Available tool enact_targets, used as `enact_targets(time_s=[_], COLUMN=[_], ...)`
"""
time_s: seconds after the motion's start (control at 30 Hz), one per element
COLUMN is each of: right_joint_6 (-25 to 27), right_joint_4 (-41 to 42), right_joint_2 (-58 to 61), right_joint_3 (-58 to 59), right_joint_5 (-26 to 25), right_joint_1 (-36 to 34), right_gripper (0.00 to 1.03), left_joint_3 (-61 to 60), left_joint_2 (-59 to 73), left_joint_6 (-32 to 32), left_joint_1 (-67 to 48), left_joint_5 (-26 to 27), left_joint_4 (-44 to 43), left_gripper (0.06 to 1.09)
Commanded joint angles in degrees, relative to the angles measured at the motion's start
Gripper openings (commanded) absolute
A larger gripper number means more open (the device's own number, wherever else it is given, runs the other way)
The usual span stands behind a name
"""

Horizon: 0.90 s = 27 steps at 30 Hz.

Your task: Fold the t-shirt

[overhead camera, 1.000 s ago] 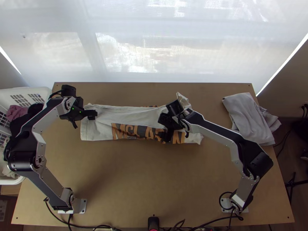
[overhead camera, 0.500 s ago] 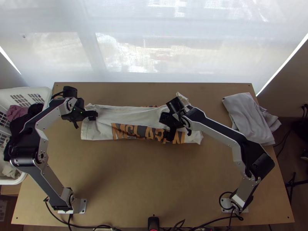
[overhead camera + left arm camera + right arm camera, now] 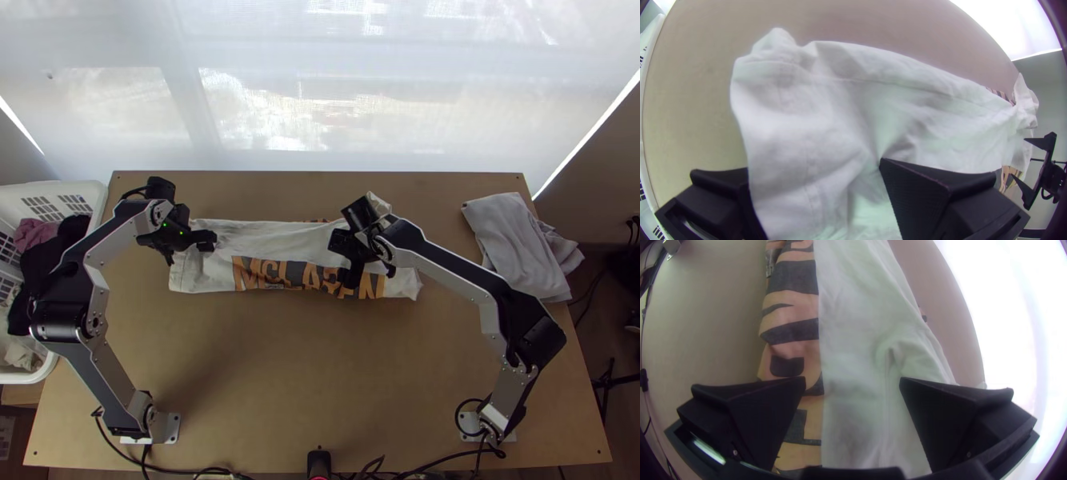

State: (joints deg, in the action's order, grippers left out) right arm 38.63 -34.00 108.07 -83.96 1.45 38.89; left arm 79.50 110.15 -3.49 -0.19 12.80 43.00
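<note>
Though folded, t-shirt (image 3: 276, 238) beneath right pincer (image 3: 344, 260).

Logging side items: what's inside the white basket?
The basket holds mauve cloth, black cloth and pale cloth. The left arm hides part of it; whatever lies beneath is covered.

Indoor robotics workstation, whether in a laboratory or a home undetermined, identified by table-mounted robot arms (image 3: 104, 380) and trailing cables (image 3: 440, 461) at a wooden worktop (image 3: 280, 384), with a basket (image 3: 88, 187) of clothes (image 3: 36, 232) and a bright, screened window (image 3: 280, 104) adjacent.
</note>
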Motion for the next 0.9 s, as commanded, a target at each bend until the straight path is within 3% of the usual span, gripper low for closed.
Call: enact_targets(time_s=[0.0,0.1,0.13,0.67,0.87], right_joint_6=[-0.05,-0.05,-0.05,-0.49,-0.75], right_joint_4=[-0.19,-0.19,-0.19,-0.19,3.32], right_joint_2=[0.65,0.74,0.74,-0.41,-0.49], right_joint_3=[-1.73,-1.82,-1.82,-0.24,4.86], right_joint_5=[-0.4,-0.4,-0.4,-0.31,-0.22], right_joint_1=[0.04,0.04,0.04,0.13,-0.05], right_gripper=[0.98,0.98,0.98,0.98,0.98], left_joint_3=[0.56,1.18,1.53,20.87,25.79], left_joint_2=[-0.02,-0.55,-0.81,-5.29,-5.38], left_joint_6=[-0.64,-0.64,-0.64,-1.88,-1.96], left_joint_1=[-1.66,-1.75,-1.75,-5.26,-10.01], left_joint_5=[1.79,2.5,2.41,2.23,2.06], left_joint_4=[1.73,1.29,1.12,8.76,12.19], left_gripper=[0.59,0.18,0.09,0.09,0.09])
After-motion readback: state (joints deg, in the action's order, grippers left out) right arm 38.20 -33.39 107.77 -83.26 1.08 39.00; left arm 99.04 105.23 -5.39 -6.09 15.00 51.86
